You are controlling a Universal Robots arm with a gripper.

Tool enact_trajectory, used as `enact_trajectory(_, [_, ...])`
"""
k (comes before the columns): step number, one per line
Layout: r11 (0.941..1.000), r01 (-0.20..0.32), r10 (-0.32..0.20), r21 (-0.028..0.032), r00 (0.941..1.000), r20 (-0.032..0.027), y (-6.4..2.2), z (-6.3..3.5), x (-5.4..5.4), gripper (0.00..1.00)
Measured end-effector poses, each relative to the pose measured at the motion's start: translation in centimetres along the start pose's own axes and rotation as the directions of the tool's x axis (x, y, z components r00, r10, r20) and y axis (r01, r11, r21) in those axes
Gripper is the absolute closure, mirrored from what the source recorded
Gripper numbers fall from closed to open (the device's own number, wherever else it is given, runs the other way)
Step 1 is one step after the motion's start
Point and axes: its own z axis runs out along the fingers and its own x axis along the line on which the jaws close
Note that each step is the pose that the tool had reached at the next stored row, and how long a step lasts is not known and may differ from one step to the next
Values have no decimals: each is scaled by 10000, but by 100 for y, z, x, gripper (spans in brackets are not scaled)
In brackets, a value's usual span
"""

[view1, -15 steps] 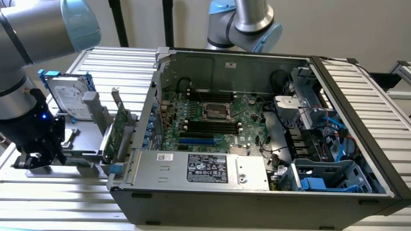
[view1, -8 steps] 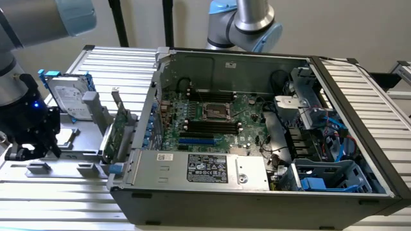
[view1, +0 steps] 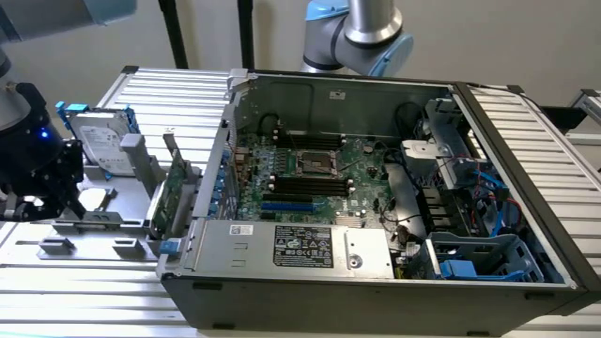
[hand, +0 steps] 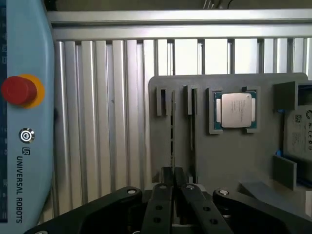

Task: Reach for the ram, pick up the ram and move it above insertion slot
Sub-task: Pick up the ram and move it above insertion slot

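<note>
We judge the pickup under way: the claw (hand: 173,173) lines up on the ram (hand: 172,122) upright in its grey holder (hand: 219,161), whether clamped we cannot tell, so lifting demands straight alignment.

Open computer case (view1: 376,299) noted on slatted aluminium table (view1: 169,84); power supply (view1: 291,246) set along its near wall. Beside it, a grey fixture plate (hand: 219,161) is seen carrying a hard drive (view1: 98,144), upright expansion card (view1: 174,190) and processor (hand: 236,109).
</note>
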Motion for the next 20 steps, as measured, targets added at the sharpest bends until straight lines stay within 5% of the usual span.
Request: enact_trajectory(20, [9998,190,-189,-13,9985,513,-597,-726,-33,87])
